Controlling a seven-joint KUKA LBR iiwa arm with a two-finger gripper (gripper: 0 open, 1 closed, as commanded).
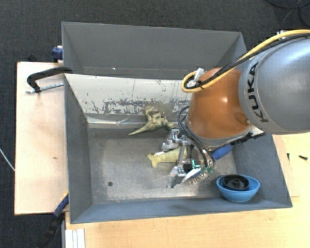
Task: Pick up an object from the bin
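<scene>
My gripper (180, 175) hangs low over the bin floor, right of the middle and towards the front wall. A pale yellow toy figure (161, 158) lies on the floor right beside it on its left, partly hidden behind the metal parts. An olive toy dinosaur (154, 122) lies further back, against the rear wall. A blue round cap-like dish (238, 186) sits in the front right corner, to the gripper's right.
The arm's orange cover hangs over the right half of the bin and hides what lies beneath. A blue stick-like piece (223, 151) pokes out under it. The left third of the floor is bare grey metal.
</scene>
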